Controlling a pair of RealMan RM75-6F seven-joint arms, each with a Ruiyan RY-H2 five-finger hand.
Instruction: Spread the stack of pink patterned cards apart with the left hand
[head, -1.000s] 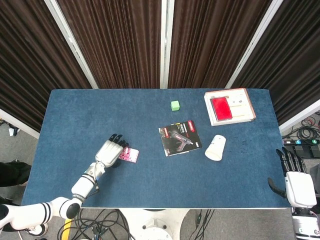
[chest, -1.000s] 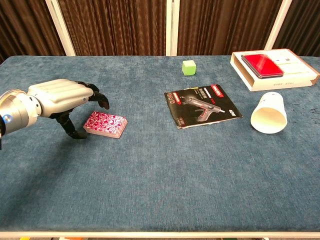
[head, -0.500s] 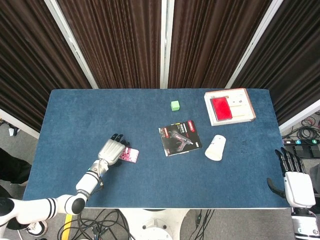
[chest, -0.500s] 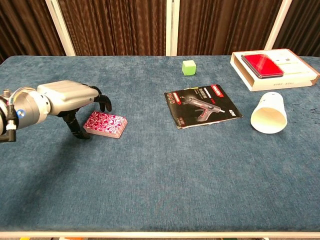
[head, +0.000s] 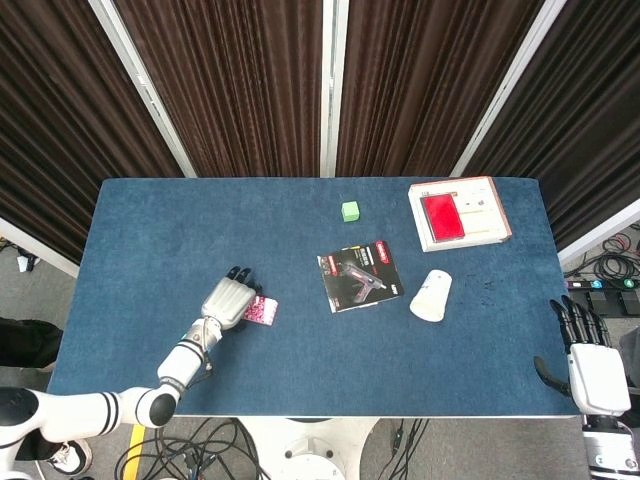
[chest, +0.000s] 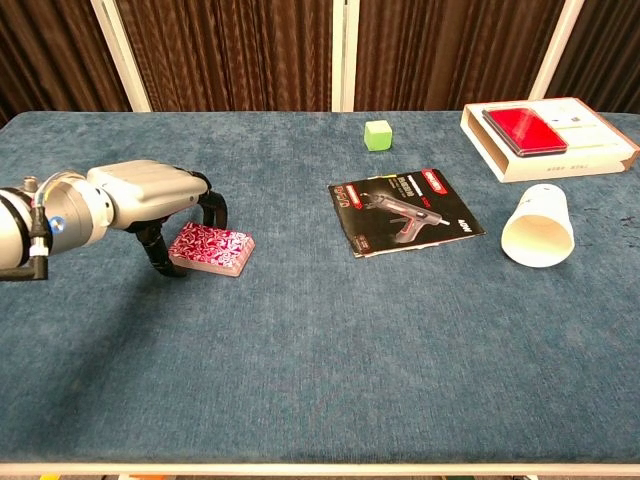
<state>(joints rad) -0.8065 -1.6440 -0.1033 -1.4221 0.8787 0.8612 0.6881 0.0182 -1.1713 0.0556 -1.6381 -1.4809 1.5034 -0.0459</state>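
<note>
Chest view: left robot hand (chest: 150, 195) low over the desk (chest: 320, 340), palm down, knuckles arched, dark fingers (chest: 217, 207) curled downward. Thumb reaches down to the near left end of the stack of pink patterned cards (chest: 211, 249); fingertips come down at its far left edge. Whether they press the cards or only stand just beside them, cannot tell. The robot hand is over the left end of the stack, clamped on nothing. Forearm runs off the left edge of the view, nearly level with the desk.

Head view: same left robot hand (head: 226, 299) lies over the left part of the stack (head: 262, 311), arm stretching back toward the near left corner of the desk (head: 150, 240). Stack is squared up, flat on the blue cloth, left of centre, with the pink patterned face up.

Right robot hand (head: 591, 365) hangs off the desk's near right corner, fingers apart and pointing away, holding nothing, well apart from everything on the desk.

Outward from the cards: black booklet (chest: 405, 217) showing a glue gun lies flat near mid-desk. Right of it, white paper cup (chest: 538, 228) on its side, mouth toward the chest camera. Small green cube (chest: 377, 135) sits toward the far edge, behind the booklet. Far right corner: flat white box (chest: 560, 145) with a red item (chest: 525, 130) lying on top.
</note>
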